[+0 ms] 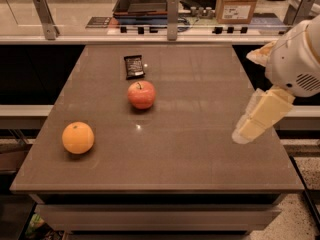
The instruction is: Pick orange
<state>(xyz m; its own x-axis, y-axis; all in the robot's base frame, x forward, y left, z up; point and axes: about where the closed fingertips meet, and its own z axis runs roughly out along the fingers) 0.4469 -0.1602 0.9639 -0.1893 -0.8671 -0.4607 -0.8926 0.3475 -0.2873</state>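
Orange [78,138] sits untouched at 8 o'clock on table [200,179], nothing touching it. Gripper [245,131] hangs at 4 o'clock over the table's edge, well apart from the fruit; open or closed can't be told. Pick not begun: approach, grasp and lift all left. Apple [141,94] near centre, dark packet [134,66], prob. a snack, at 12. Smooth brown top; counter w/ cardboard box [239,3] behind.

Your hand [247,129] hangs over the right edge of the surface [200,174]. From it to the orange [78,137] at the front left you have open, bare top. The apple [141,94] stands further back, a dark packet [134,66] just behind it, both well apart from the orange.
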